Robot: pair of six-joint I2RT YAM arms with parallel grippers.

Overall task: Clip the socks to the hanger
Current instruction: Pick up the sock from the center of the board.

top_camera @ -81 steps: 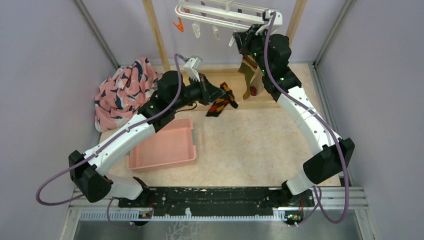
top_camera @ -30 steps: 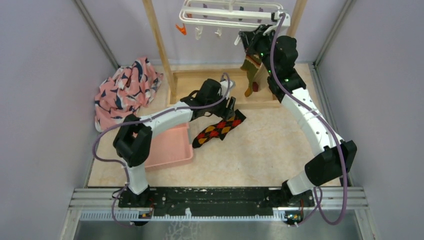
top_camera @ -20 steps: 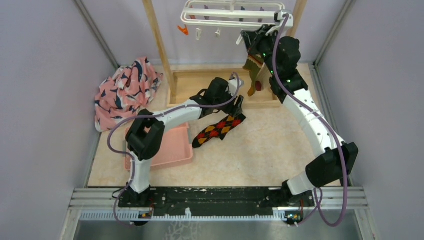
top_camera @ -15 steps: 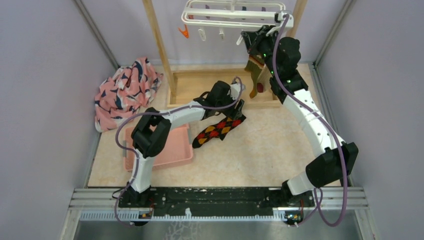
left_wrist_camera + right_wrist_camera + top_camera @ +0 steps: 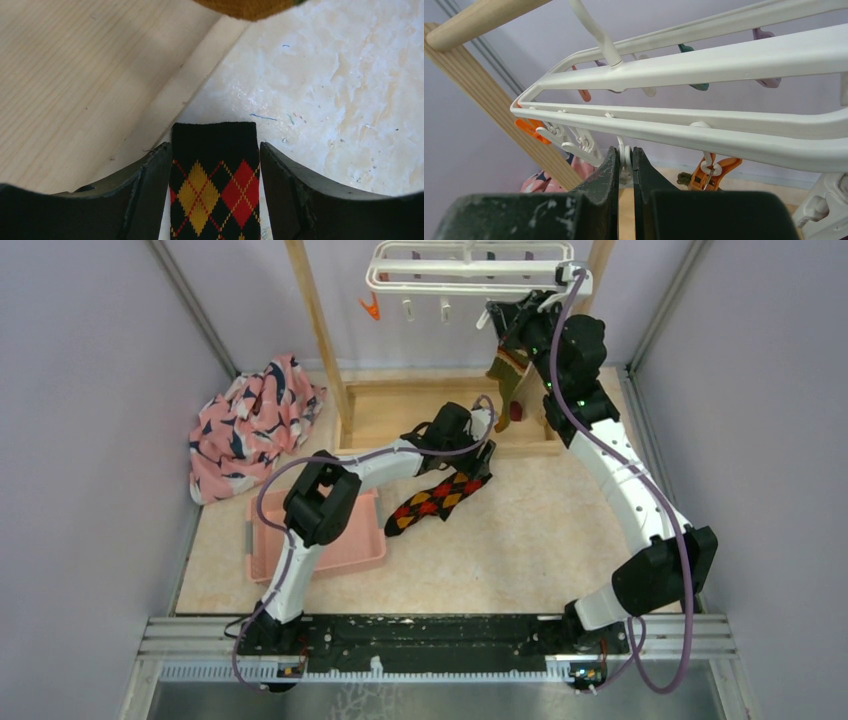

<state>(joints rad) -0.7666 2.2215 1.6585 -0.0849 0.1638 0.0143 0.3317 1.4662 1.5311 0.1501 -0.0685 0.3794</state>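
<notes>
The black-red-yellow argyle sock (image 5: 435, 502) lies flat on the table. My left gripper (image 5: 480, 462) is open at its cuff. In the left wrist view the sock (image 5: 215, 190) runs between the two dark fingers (image 5: 150, 195), one on each side of it, and the gripper (image 5: 215, 146) is not closed on it. The white hanger (image 5: 465, 275) hangs from the wooden rack. An olive striped sock (image 5: 508, 368) dangles under its right end. My right gripper (image 5: 500, 315) is up at the hanger (image 5: 724, 65), shut on a white clip (image 5: 625, 154).
The wooden rack's post (image 5: 315, 330) and flat base (image 5: 400, 405) stand behind the argyle sock. A pink tray (image 5: 340, 545) sits under the left forearm. A pink patterned cloth (image 5: 250, 420) is heaped at the left. An orange clip (image 5: 711, 172) hangs beside the white one.
The left arm has come down to the sock's cuff, jaws now open. Since the oldest frame the argyle sock went from hanging in that gripper to lying flat. The right gripper moved slightly sideways.
</notes>
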